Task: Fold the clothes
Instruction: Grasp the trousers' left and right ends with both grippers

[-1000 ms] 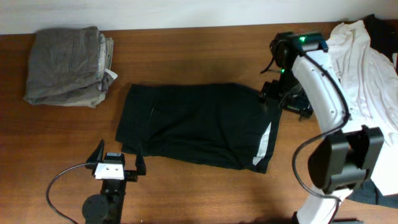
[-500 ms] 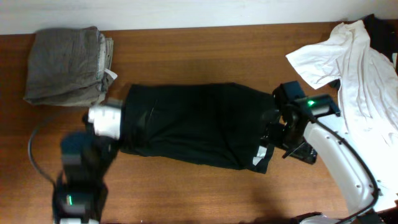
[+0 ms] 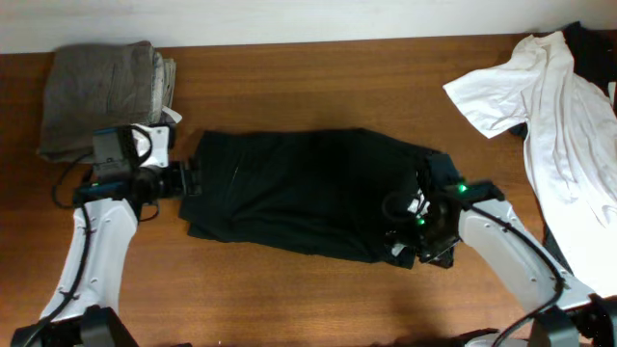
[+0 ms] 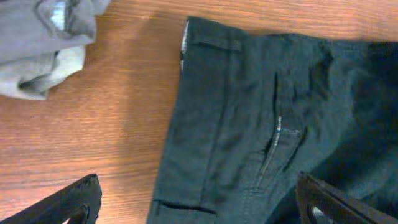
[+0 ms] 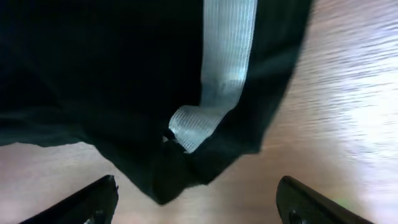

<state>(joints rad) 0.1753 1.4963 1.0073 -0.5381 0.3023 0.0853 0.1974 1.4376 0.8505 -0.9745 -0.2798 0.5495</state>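
The black shorts [image 3: 299, 193] lie spread flat mid-table, waistband at the left, hem with a short white stripe [image 3: 415, 207] at the right. My left gripper [image 3: 190, 179] is open at the waistband edge; in the left wrist view its jaws [image 4: 199, 211] straddle the waistband [image 4: 205, 155] just above the fabric. My right gripper [image 3: 405, 229] is open over the front right hem corner; in the right wrist view [image 5: 199, 208] the white stripe [image 5: 221, 68] and hem corner lie just ahead of the jaws. A white T-shirt [image 3: 549, 106] lies at the right over another black garment [image 3: 590, 34].
A folded grey garment [image 3: 101, 96] sits at the back left, close to my left arm; its edge shows in the left wrist view [image 4: 43, 37]. Bare wooden table [image 3: 308, 77] lies behind and in front of the shorts.
My left arm moved back and down from the front edge to the shorts' waistband. My right arm came down from the back right to the front right hem corner.
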